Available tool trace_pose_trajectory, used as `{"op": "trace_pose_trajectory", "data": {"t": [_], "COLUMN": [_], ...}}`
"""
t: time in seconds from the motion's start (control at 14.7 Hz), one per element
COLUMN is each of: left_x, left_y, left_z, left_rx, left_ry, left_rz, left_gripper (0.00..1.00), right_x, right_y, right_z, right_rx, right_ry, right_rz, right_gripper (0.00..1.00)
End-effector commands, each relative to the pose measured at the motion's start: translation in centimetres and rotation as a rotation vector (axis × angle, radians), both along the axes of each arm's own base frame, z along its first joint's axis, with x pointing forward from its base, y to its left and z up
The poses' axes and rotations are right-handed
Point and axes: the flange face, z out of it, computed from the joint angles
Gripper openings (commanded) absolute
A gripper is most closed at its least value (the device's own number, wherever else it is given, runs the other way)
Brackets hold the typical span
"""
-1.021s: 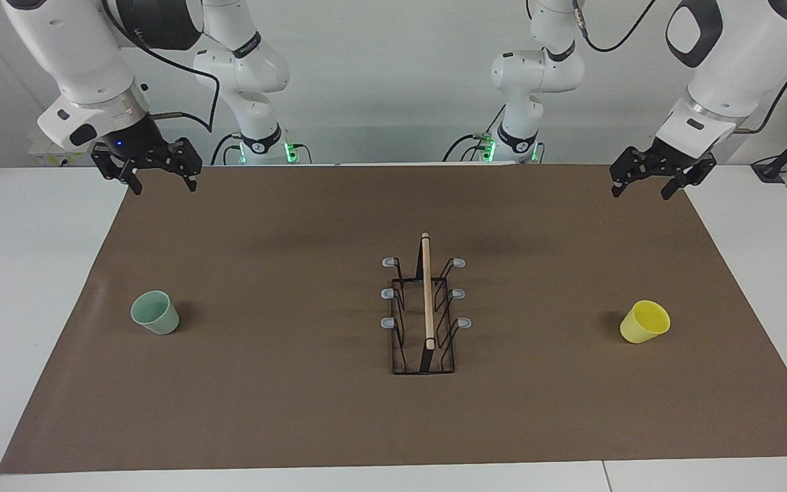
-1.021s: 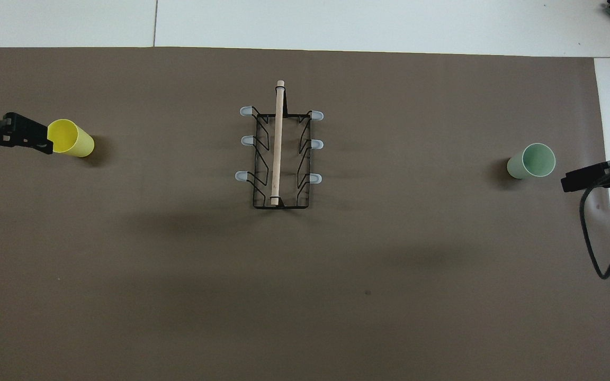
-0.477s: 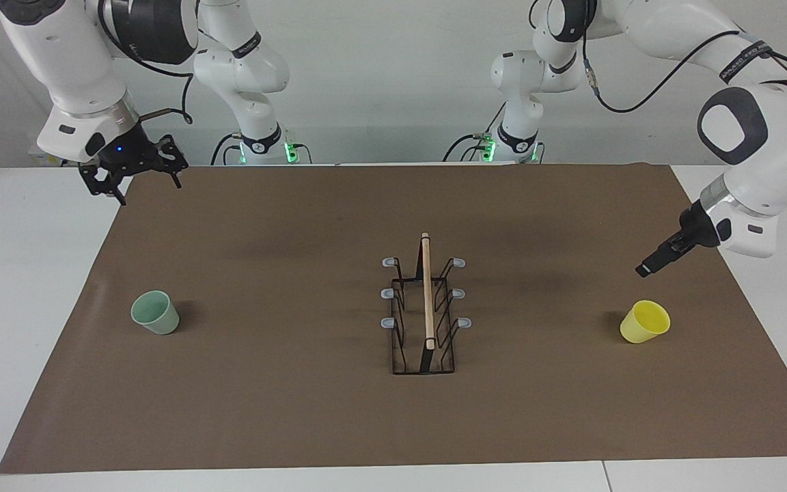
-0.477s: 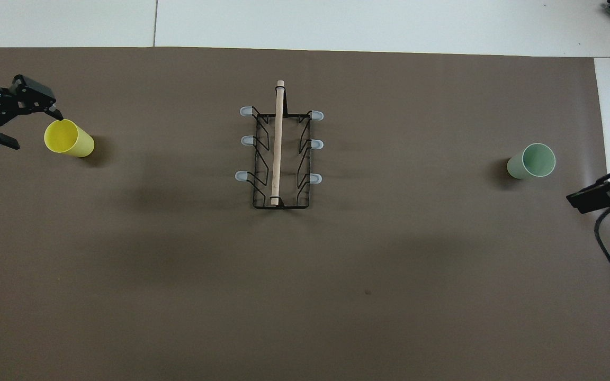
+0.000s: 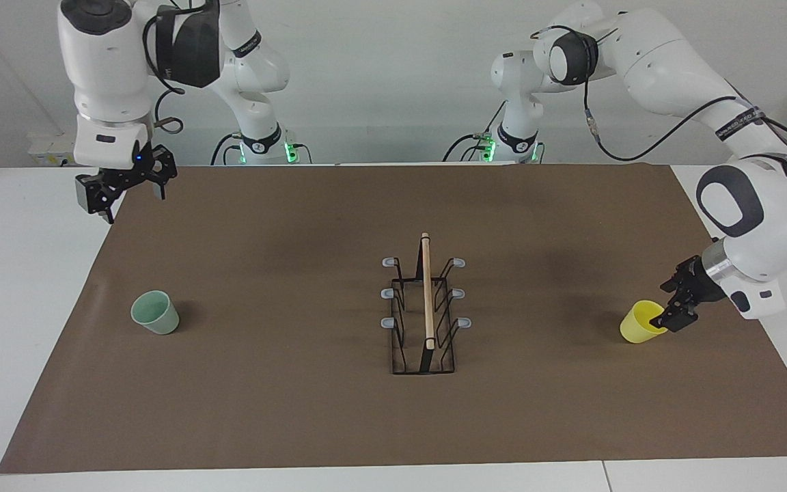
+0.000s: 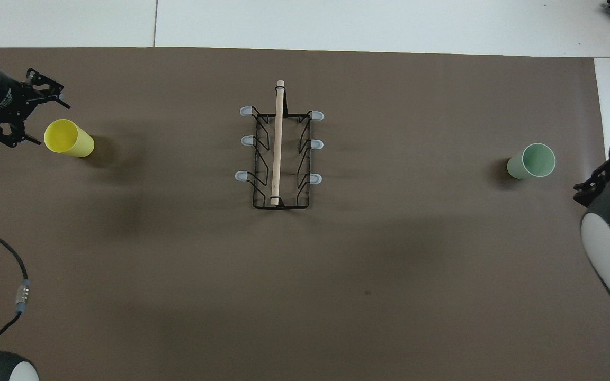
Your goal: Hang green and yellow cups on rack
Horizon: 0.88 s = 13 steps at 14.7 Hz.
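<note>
Brown-matted desk (image 5: 339,424), frame right: left end effector (image 5: 675,309), fingers apart beside yellow cup (image 5: 639,322), should straddle wall squarely before closing; right end effector (image 5: 123,186) apart, waiting upper left.

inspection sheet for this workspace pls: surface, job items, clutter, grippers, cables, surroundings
Surface: brown mat on white table.
Job's things: rack at mid-mat, prongs bare; green cup and yellow cup upright on mat.
Clutter: nothing seen.
Grippers: left gripper open, low beside the yellow cup; right gripper open, raised over the mat's edge.
Cables: black cable over the mat's corner.
Surroundings: white wall.
</note>
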Motion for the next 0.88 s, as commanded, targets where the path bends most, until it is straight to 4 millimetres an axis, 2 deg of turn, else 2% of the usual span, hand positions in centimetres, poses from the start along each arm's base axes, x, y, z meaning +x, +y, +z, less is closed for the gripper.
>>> {"op": "trace_pose_trajectory", "data": {"t": [0.0,0.14,0.2,0.27,0.34,0.41,0.48,0.68,0.75,0.82], "left_x": [1.6,1.7,1.8,1.7,1.7,1.4,1.1,0.3,-0.5,-1.6], "left_y": [2.9,4.5,5.7,6.6,7.5,9.0,9.7,10.7,11.0,11.6], "left_z": [-1.5,-1.4,-2.1,-3.2,-3.8,-4.4,-4.9,-6.7,-8.1,-8.5], "left_rx": [-0.009,0.001,0.005,0.005,0.002,-0.023,-0.072,-0.187,-0.238,-0.273], "left_ry": [-0.049,-0.081,-0.086,-0.074,-0.071,-0.077,-0.077,-0.053,-0.025,-0.01], "left_rz": [0.106,0.129,0.146,0.161,0.184,0.224,0.262,0.465,0.52,0.609], "left_gripper": [1.0,1.0,1.0,1.0,1.0,1.0,1.0,1.0,1.0,1.0], "right_x": [-0.5,0.5,0.5,0.5,1.0,1.5,2.1,3.1,3.5,3.8], "right_y": [0.1,0.5,0.9,2.7,3.5,3.7,4.2,4.8,4.9,5.0], "right_z": [-0.9,-3.6,-5.1,-6.3,-8.0,-9.6,-11.3,-14.4,-15.5,-16.4], "right_rx": [-0.028,-0.019,-0.017,-0.028,-0.076,-0.111,-0.121,-0.14,-0.138,-0.146], "right_ry": [0.001,0.002,0.002,0.017,0.053,0.076,0.101,0.117,0.127,0.123], "right_rz": [0.04,0.04,0.038,0.073,0.107,0.129,0.144,0.183,0.19,0.197], "right_gripper": [1.0,1.0,1.0,1.0,1.0,1.0,1.0,1.0,1.0,1.0]}}
